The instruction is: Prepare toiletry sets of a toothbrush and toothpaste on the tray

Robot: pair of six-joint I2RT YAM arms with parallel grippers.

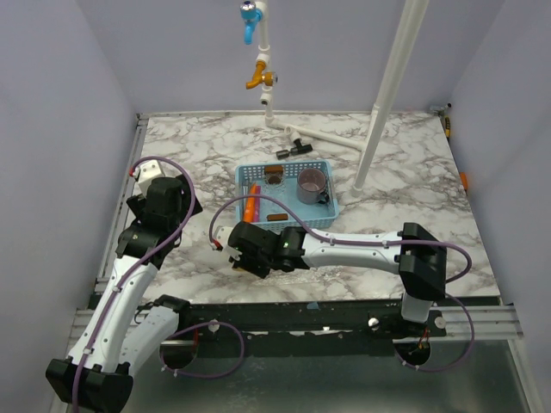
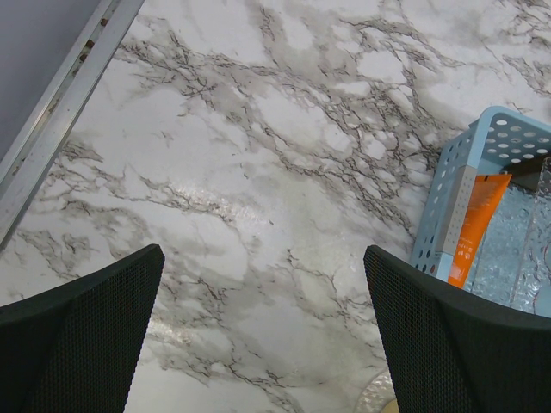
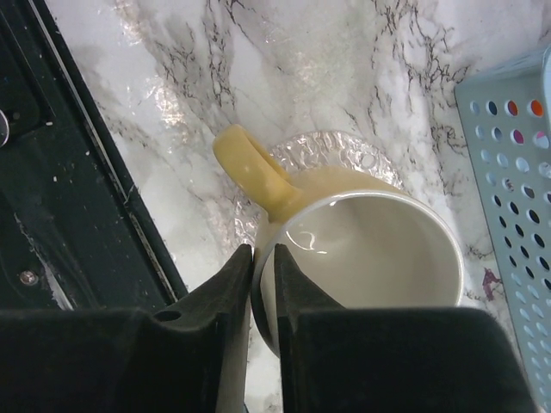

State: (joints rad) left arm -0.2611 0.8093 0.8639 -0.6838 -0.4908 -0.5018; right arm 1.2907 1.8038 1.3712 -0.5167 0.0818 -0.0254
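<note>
Mug (image 3: 379,249) rim straddled by right pincer (image 3: 261,254), grip unclear, left pincer (image 2: 263,249) spread wide.

Pale lavender walls (image 1: 52,86) all round. White grey-veined marble tabletop (image 1: 198,142). White pole (image 1: 392,82) leaning at 1 o'clock, valved pipe (image 1: 266,52) at 12, black rail (image 1: 301,314) at 6.

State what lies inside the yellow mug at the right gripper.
The yellow mug shows a bare pale interior; nothing lies in the visible part. Fingers of the right gripper hide its near side.
</note>
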